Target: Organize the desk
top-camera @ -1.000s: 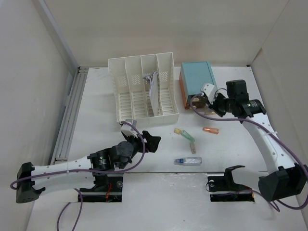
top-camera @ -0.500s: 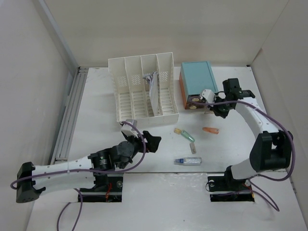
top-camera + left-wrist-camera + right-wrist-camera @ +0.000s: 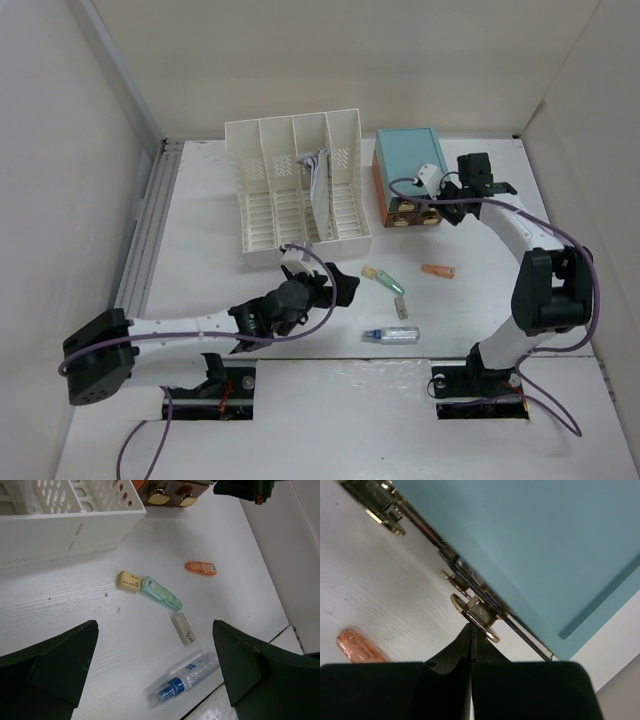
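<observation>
The white desk (image 3: 200,250) holds several small items in its middle: an orange cap-like piece (image 3: 438,271), a green tube with a yellow cap (image 3: 384,281), a small white block (image 3: 401,307) and a clear bottle with a blue cap (image 3: 392,335). My left gripper (image 3: 338,291) is open and empty, hovering left of them. In the left wrist view (image 3: 154,630) the bottle (image 3: 187,677) lies between its fingers. My right gripper (image 3: 445,207) is shut, and its tips (image 3: 470,626) touch a brass drawer knob (image 3: 476,611) of the teal-topped box (image 3: 545,545).
A white slotted file rack (image 3: 300,190) stands at the back centre with papers in one slot. The teal box with orange drawers (image 3: 410,165) stands right of it. Side walls enclose the desk, and a rail (image 3: 145,240) runs along the left edge.
My left arm has reached forward and right toward the small items. My right gripper has moved down at the box's front, and its tips have come against the right knob.
</observation>
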`<state>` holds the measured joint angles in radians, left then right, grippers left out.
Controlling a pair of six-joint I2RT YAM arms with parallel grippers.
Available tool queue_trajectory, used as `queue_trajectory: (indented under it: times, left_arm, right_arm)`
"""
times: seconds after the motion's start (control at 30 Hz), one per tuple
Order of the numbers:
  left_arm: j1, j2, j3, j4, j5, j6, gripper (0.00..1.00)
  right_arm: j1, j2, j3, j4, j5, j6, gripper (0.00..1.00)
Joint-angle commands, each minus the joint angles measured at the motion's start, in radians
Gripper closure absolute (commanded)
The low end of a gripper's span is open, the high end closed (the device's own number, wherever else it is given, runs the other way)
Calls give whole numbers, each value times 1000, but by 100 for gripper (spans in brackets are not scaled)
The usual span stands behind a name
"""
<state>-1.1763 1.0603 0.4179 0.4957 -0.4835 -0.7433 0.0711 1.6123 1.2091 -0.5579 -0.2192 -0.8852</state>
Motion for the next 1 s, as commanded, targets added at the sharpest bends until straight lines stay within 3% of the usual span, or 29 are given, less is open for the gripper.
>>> queue_trajectory:
  times: [0.0, 0.2, 0.37, 0.4, 0.47, 0.5, 0.53, 0.6, 0.7, 0.8, 0.83, 0.97]
  left_arm:
    - [32, 104, 62, 251, 115, -30, 2]
    - [87, 359, 240, 358, 227, 21, 8]
    - [129, 564, 520, 356, 351, 35, 38]
    - [142, 595, 560, 345, 362, 35, 44]
    - [155, 677, 683, 293, 387, 15, 49]
    - [155, 704, 721, 268, 387, 15, 49]
    - [155, 748, 757, 218, 387, 15, 49]
    - [155, 782, 867, 141, 353, 15, 46]
    - [155, 845, 1013, -58, 290, 4, 46]
    - [155, 892, 1106, -221, 234, -36, 47]
    - [155, 892, 1116, -248, 218, -48, 47]
    - [155, 905, 1107, -293, 151, -143, 46]
  right_arm:
    - [-4, -8, 34, 137, 21, 49, 100]
    - [-16, -110, -71, 272, 30, 81, 100]
    - [-62, -259, -46, 94, -149, 95, 97]
    - [-77, -290, -36, 67, -198, 120, 89]
    - [-88, -395, -36, 50, -270, 169, 57]
    - [-88, -435, -36, 64, -282, 198, 27]
    - [-97, -512, -54, 75, -296, 250, 15]
    - [-97, -578, -65, 113, -325, 302, 9]
    - [-97, -647, -79, 113, -364, 370, 15]
    - [-97, -647, -66, 104, -376, 440, 56]
    - [-97, -631, -57, 104, -364, 453, 76]
    - [-97, -592, -48, 95, -353, 508, 98]
